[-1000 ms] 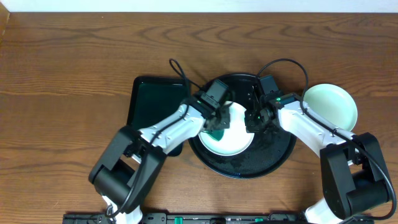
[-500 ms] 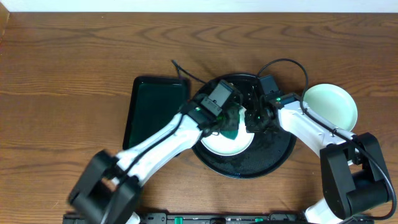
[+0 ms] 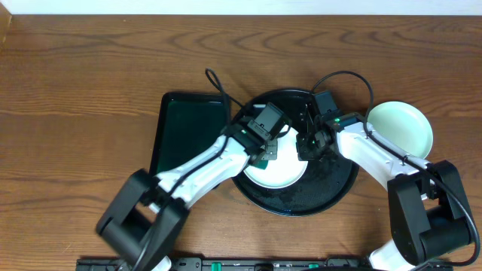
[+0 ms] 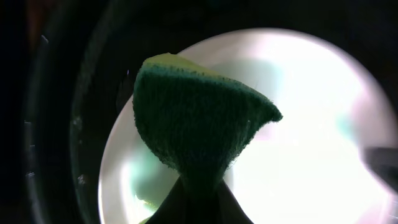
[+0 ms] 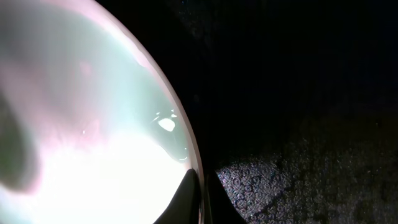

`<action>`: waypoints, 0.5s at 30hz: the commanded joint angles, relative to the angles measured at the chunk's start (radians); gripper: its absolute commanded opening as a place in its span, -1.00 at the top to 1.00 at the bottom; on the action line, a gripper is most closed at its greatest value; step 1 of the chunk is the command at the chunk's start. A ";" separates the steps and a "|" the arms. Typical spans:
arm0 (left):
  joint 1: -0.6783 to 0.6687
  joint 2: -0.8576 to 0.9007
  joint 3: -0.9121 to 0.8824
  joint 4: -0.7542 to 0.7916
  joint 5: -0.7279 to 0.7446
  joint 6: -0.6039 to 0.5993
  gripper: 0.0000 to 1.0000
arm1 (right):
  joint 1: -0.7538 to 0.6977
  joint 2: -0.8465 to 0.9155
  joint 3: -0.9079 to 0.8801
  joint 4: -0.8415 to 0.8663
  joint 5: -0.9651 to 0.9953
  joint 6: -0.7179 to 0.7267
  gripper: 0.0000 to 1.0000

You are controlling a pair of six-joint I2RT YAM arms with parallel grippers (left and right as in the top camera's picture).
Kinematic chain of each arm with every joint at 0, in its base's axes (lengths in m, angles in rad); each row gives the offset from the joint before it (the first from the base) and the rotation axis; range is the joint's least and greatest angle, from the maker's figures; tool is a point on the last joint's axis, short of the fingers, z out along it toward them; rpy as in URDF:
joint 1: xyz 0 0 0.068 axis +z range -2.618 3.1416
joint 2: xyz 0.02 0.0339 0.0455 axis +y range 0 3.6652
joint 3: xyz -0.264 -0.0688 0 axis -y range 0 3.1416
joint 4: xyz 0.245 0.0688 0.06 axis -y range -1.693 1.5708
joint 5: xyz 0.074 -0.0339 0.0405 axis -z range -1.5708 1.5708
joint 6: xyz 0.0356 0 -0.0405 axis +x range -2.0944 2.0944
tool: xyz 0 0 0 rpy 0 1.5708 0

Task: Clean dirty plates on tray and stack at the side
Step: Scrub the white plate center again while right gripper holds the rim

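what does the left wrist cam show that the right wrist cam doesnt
Only the left wrist: a dark green sponge pinched in the left gripper, in front of the plate. Only the right wrist: the right gripper shut on that plate's rim, and a speckled patch of the tray floor. Both: the pale plate lying in the black tray.

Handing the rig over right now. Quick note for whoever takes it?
Left gripper: shut on the green sponge, over the pale plate on the black tray.
Right gripper: shut on that plate's rim.
Done: one mint plate sits on the table, right of the tray.
Left: finish wiping the pale plate, stack it there.
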 commanded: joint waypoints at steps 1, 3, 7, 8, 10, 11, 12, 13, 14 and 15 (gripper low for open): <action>0.004 0.056 -0.013 -0.002 -0.004 -0.033 0.84 | 0.013 -0.006 0.012 -0.002 -0.043 -0.011 0.97; 0.003 0.085 -0.013 0.005 0.064 -0.040 0.84 | 0.013 -0.006 0.012 -0.001 -0.043 -0.011 0.97; 0.003 0.109 -0.013 0.013 0.175 -0.041 0.84 | 0.013 -0.006 0.012 -0.001 -0.043 -0.011 0.96; 0.003 0.109 -0.013 0.016 0.197 -0.044 0.84 | 0.013 -0.006 0.012 -0.001 -0.043 -0.011 0.96; 0.001 0.109 -0.013 0.027 0.245 -0.045 0.84 | 0.013 -0.006 0.012 -0.002 -0.043 -0.011 0.96; 0.000 0.109 -0.013 0.037 0.272 -0.046 0.84 | 0.013 -0.006 0.012 -0.002 -0.043 -0.011 0.96; -0.002 0.109 -0.013 0.046 0.296 -0.048 0.84 | 0.013 -0.006 0.012 -0.001 -0.043 -0.011 0.96; -0.006 0.109 -0.013 0.058 0.323 -0.055 0.84 | 0.013 -0.006 0.012 -0.001 -0.043 -0.011 0.95; -0.010 0.109 -0.013 0.067 0.341 -0.065 0.84 | 0.013 -0.006 0.012 -0.001 -0.043 -0.011 0.95; -0.014 0.109 -0.013 0.076 0.359 -0.076 0.85 | 0.013 -0.006 0.012 -0.001 -0.043 -0.011 0.95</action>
